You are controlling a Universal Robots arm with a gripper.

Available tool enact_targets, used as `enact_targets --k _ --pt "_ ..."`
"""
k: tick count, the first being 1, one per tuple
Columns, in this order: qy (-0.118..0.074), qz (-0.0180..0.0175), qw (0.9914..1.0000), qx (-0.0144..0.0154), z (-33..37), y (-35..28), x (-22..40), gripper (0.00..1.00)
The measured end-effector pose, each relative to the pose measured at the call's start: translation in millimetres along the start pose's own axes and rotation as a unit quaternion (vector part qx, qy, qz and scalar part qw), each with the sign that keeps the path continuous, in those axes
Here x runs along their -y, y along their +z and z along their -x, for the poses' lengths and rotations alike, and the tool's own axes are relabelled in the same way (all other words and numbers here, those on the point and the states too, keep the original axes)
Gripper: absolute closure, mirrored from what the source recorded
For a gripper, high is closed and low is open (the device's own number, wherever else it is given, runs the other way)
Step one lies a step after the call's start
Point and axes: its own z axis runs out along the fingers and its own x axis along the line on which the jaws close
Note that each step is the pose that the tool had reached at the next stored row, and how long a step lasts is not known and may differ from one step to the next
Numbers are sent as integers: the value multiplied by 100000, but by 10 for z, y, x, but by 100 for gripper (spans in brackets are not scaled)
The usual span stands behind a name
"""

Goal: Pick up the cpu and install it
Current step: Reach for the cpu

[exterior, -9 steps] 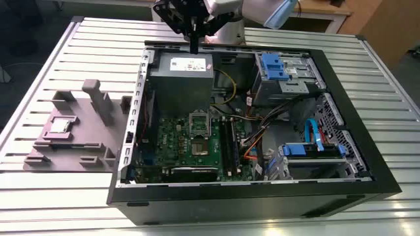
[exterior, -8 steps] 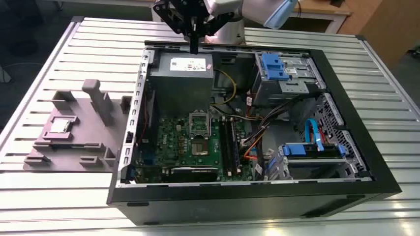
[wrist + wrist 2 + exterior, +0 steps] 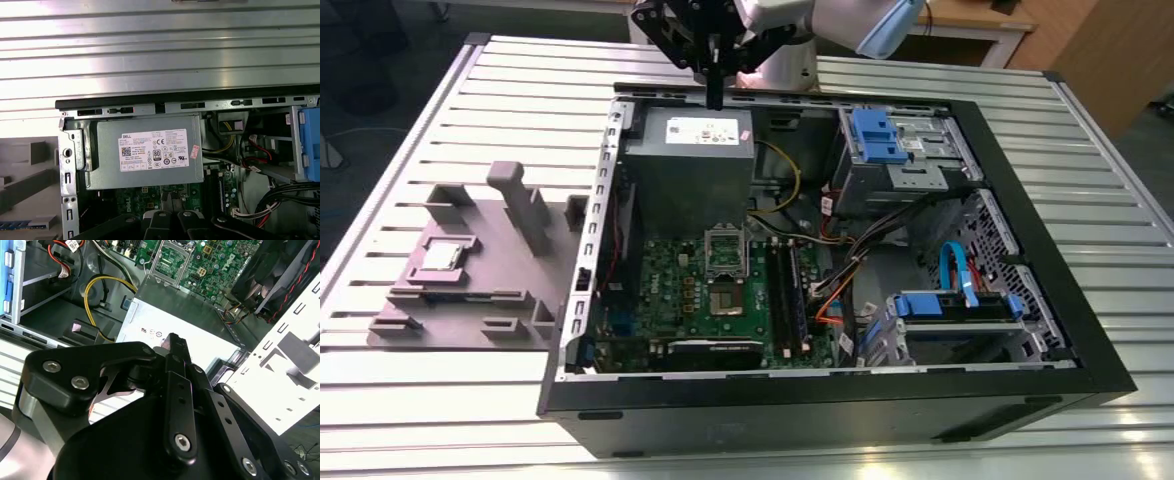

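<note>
- The cpu point(image 3: 443, 256) is seen flat in a grey fixture point(image 3: 507, 285) on the worktop point(image 3: 400, 130), outside the case point(image 3: 1051, 262), at the exterior view's left.
- The hand point(image 3: 716, 100), fingers pressed together and empty, hangs over the power supply point(image 3: 687, 170).
- Judged light, stiff, fragile; best taken by opposite edges.

White printed label point(image 3: 153, 150), certification marks, on grey metal box point(image 3: 109, 172)
</note>
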Motion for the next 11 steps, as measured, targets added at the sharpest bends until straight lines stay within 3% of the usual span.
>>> enact_targets --k 5,11 --pt "-1 -2 100000 2 -23 -1 2 90" --pt "1 -3 100000 -2 -113 -3 8 90"
